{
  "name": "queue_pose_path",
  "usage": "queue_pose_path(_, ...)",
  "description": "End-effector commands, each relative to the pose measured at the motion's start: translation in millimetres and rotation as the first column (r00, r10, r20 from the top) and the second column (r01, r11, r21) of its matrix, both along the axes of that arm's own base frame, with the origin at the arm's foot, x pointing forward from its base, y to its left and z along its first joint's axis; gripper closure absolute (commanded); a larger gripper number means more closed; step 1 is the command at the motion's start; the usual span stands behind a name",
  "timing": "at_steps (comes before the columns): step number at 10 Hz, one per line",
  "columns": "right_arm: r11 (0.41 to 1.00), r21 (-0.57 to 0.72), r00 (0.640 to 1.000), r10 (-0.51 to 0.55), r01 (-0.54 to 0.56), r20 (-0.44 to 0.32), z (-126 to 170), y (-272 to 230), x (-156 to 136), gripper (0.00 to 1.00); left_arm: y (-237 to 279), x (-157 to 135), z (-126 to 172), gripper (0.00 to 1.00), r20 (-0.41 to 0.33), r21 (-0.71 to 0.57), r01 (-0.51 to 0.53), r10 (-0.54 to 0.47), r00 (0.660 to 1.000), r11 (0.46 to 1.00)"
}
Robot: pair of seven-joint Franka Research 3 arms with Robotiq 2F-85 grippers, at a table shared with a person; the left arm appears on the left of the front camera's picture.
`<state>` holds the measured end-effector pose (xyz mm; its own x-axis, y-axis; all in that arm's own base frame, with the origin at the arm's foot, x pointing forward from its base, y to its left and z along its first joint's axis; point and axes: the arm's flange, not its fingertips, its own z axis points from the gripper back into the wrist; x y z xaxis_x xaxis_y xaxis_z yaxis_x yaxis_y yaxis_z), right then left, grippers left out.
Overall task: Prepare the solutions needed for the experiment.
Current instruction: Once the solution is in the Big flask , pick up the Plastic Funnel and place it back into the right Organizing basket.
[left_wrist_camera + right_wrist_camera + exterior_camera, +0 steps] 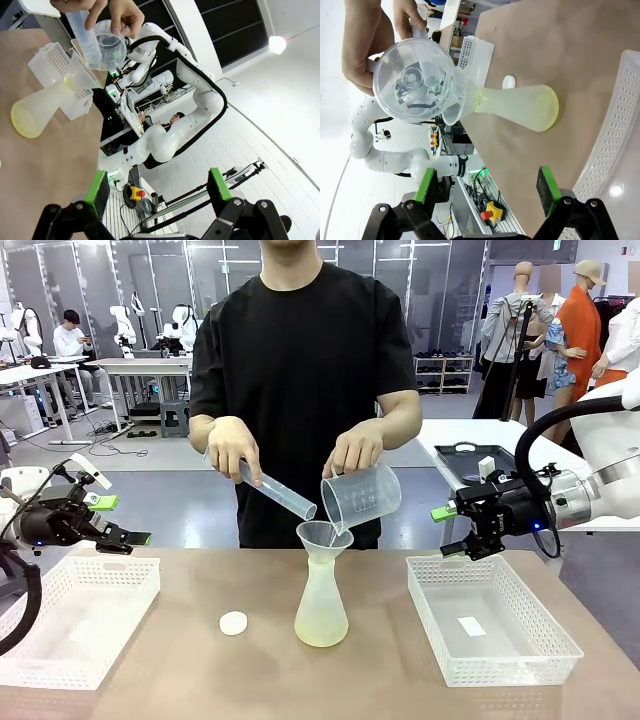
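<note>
The left gripper (122, 522) and right gripper (447, 530) hang wide open, empty, at either side, while the pale yellow solution (321, 633) pools in the conical flask (320, 592) mid-bench (200, 670) beneath a person's tilted beaker (362, 495).

solutions (321, 636) sit in the flask (321, 595), between left basket (132, 628) and right basket (515, 666).

I can read no text, label or number here. Any print on the clear beaker (362, 496) is too small to tell.
</note>
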<state>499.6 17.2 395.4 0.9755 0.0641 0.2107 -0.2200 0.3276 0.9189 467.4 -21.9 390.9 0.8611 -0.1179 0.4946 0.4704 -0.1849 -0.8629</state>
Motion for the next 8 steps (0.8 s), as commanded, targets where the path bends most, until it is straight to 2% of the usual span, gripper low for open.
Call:
queue_pose_path(1,1.0,0.006,1.0,0.006,-0.006,0.006,2.4,-0.7,0.3,0.0,-0.3,0.2,1.4,0.0,0.003,-0.003,-0.001,0.001,1.0,1.0)
queue_pose_path(8,1.0,0.006,1.0,0.006,-0.006,0.006,2.4,-0.7,0.3,0.0,-0.3,0.2,1.4,0.0,0.003,-0.003,-0.001,0.001,1.0,1.0)
